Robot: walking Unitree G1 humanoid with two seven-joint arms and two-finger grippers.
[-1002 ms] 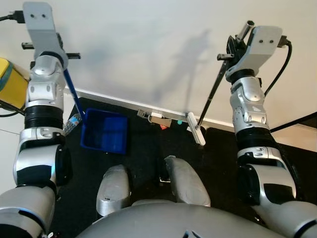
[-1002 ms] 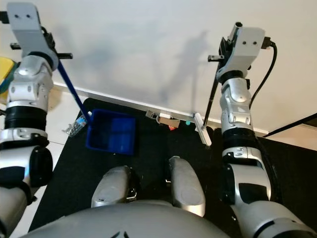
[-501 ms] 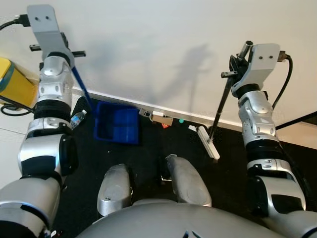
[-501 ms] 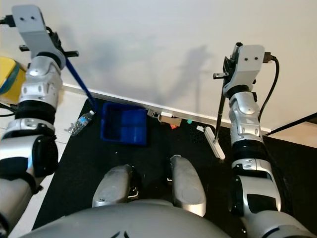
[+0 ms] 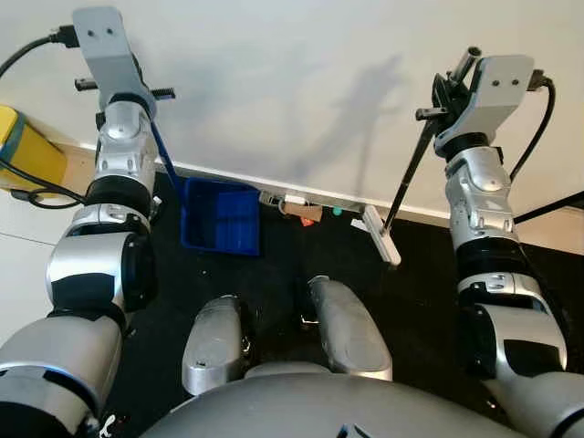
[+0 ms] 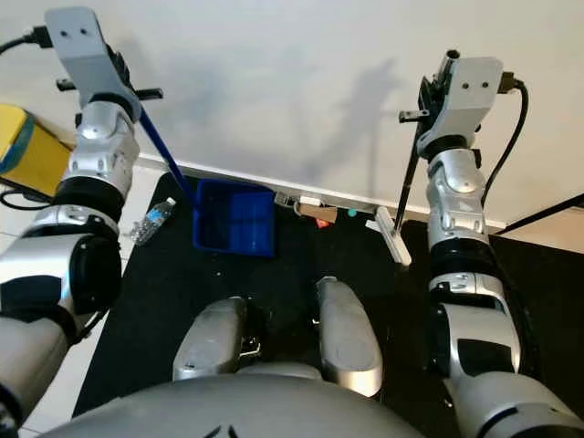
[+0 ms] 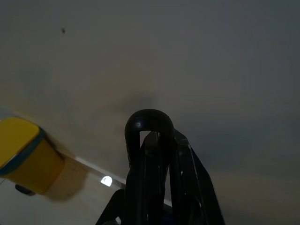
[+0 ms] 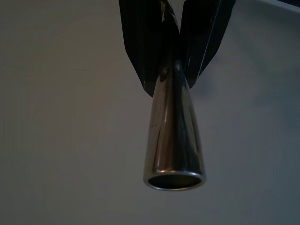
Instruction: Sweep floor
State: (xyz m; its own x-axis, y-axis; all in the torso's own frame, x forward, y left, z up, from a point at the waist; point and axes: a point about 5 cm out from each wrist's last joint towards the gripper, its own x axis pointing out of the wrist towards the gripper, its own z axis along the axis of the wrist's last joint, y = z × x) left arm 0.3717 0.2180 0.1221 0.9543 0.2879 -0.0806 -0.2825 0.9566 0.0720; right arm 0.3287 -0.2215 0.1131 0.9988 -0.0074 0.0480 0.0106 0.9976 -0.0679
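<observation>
Your widest risk is the black mat (image 6: pixel 274 301): its pile may hold the debris, and a push that is too shallow could skip over the scraps instead of carrying them.

The wall (image 5: pixel 292 82) comes next. The litter sits right at the baseboard, so a stroke aimed toward the wall would only pack it tighter into the corner; you likely need to draw it out first.

The blue dustpan (image 5: pixel 220 216) rests on the mat near the wall, on your left side, with its long handle running up to the left gripper (image 6: pixel 117 78), whose fingers are clenched round the handle top. If you tilt that arm, the pan's lip may lift and let debris slide under it.

The broom (image 5: pixel 381 235) has its white head on the mat just right of the litter, its pole rising to the right gripper (image 5: pixel 453 87), fingers clamped on the metal pole near its end. Held that high, the head can twist or swing wide.

The scraps (image 5: pixel 301 209) lie between pan and broom head. A bottle (image 6: pixel 151 222) lies off the mat's left edge; a wide sweep would miss it.
</observation>
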